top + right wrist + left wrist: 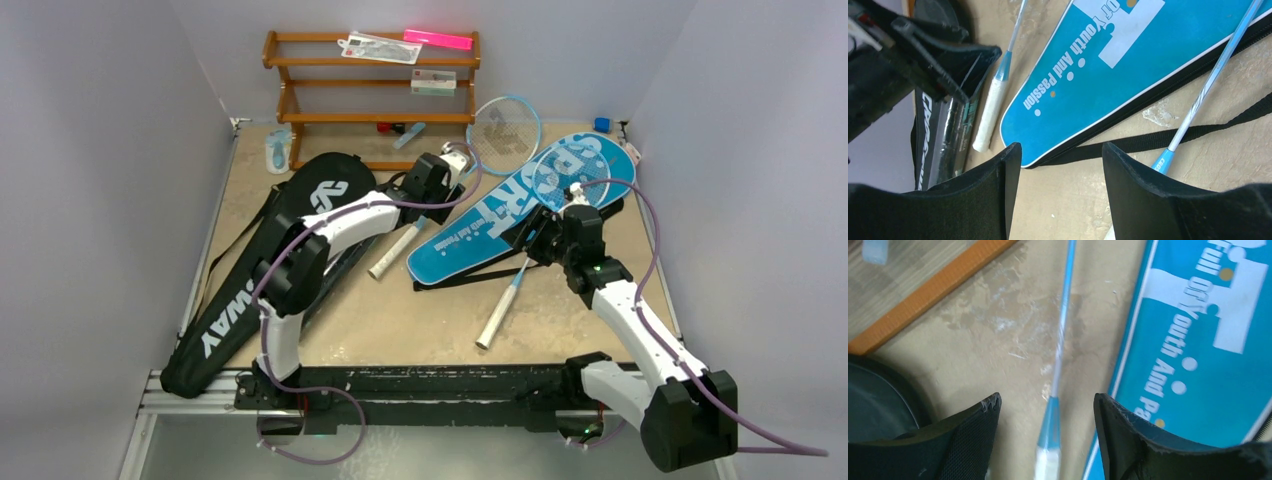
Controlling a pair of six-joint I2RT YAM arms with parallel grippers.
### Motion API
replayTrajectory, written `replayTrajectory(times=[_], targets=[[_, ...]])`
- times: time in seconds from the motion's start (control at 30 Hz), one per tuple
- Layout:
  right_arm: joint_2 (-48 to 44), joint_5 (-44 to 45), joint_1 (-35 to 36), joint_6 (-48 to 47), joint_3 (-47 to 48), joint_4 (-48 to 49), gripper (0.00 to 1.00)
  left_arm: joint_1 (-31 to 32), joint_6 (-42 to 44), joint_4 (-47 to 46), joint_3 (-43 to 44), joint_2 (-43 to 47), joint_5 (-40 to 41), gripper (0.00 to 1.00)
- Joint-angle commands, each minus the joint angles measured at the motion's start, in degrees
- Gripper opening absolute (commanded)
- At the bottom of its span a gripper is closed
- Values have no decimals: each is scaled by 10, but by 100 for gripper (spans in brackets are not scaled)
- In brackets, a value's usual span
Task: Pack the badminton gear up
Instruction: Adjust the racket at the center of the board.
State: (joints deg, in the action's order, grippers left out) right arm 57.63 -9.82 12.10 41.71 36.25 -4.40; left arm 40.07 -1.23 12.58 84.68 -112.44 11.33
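The blue "SPORT" cover [520, 205] lies slanted mid-table, also in the left wrist view [1198, 340] and the right wrist view [1108, 65]. A light-blue racket [505, 135] lies left of it, its white handle [395, 252] pointing toward me. My left gripper [440, 185] is open, with the racket's shaft [1060, 340] on the table between the fingers [1048, 405]. A second racket [497, 320] runs over the blue cover, its shaft [1208, 85] showing. My right gripper [530, 235] is open and empty [1062, 150] over the cover's edge. The black "CROSSWAY" cover [260, 270] lies at left, a long black tube [955, 145] on it.
The brown wooden rack [370, 90] stands at the back with a pink bar [438, 40] and clear packets on it; its foot [933, 290] is near my left gripper. A black strap [1198, 132] trails from the blue cover. Walls close in on the left and right.
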Motion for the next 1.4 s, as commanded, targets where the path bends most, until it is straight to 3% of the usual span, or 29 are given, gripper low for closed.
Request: replayTrajectory(times=[0.0,0.43,0.53,0.63,0.67,0.87,1.1,1.2,1.37], targets=[[-15,-18,3,-36,9,-3,63,-10,42,-20,61,-41,22,65],[-69,44,2,-66,6,-40,63,-17,38,-15,141,-147,-33,55],[-71,61,2,-65,7,-53,63,-18,41,7,162,-167,-37,37],[-78,69,2,-75,12,-63,63,-18,46,27,178,-175,-29,4],[-82,76,2,-75,12,-65,63,-18,48,30,178,-172,-28,0],[-94,157,2,-48,-3,-63,66,-17,54,19,138,-113,2,0],[-26,276,1,22,0,-112,61,-16,35,26,78,-52,-11,0],[13,268,-17,27,-2,-83,58,-16,28,2,34,-36,-12,0],[116,155,-102,26,27,-31,55,-18,19,-29,9,-43,-9,0]])
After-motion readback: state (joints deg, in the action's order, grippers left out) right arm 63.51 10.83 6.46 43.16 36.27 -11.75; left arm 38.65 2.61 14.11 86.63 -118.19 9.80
